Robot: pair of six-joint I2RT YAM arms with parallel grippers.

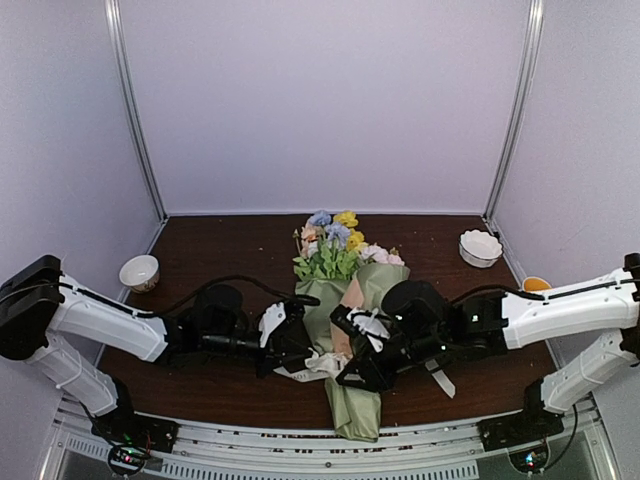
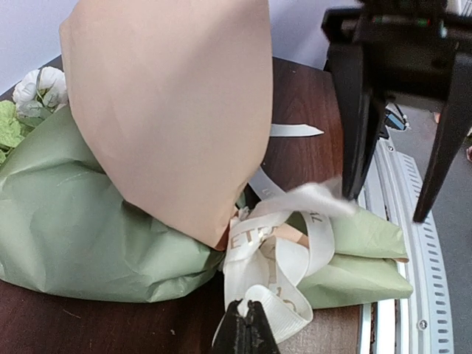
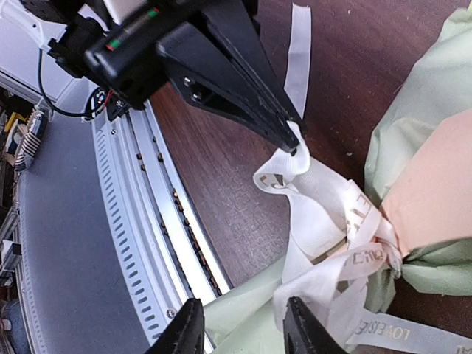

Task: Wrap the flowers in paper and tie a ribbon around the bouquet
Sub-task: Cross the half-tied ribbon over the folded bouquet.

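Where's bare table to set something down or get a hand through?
Bare table between the left bowl and the flowers; another strip between the flowers and the right bowl. Crowded front centre: left gripper, right gripper and ribbon bunch at the bouquet.

Soft even light; ribbon (image 2: pixel 279 258) end motion-blurred (left wrist cam).

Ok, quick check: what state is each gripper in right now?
Left gripper: closed, pinching a loop of the ribbon.
Right gripper: open, fingers spread apart above the ribbon knot, nothing clamped between them.
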